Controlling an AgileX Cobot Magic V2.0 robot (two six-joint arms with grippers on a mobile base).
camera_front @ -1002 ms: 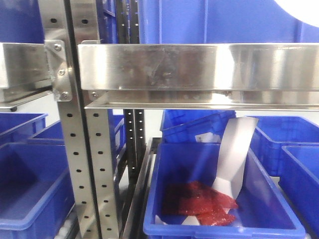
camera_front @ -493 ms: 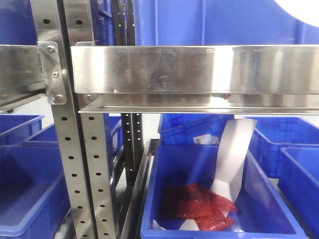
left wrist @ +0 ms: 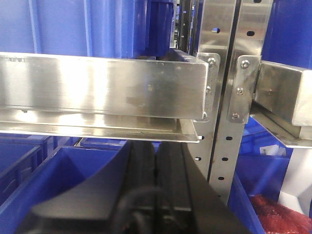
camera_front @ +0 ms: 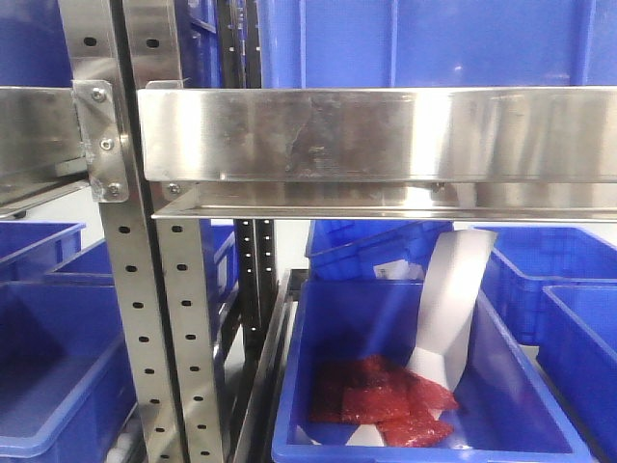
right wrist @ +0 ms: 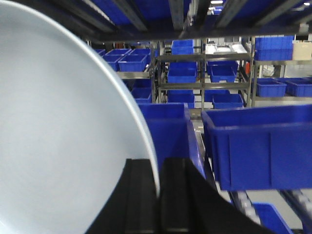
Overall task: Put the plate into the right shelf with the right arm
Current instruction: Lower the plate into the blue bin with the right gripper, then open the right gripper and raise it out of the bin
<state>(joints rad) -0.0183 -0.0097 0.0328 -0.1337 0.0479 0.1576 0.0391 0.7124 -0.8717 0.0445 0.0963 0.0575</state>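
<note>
Right gripper is clamped on the white plate's rim; edge-only hold risks slipping against blue bins.

White plate on edge in right gripper; steel right shelf.

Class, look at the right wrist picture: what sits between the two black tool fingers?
The rim of the round white plate sits between the right tool fingers, gripped edge-on, in the right wrist view.
</note>
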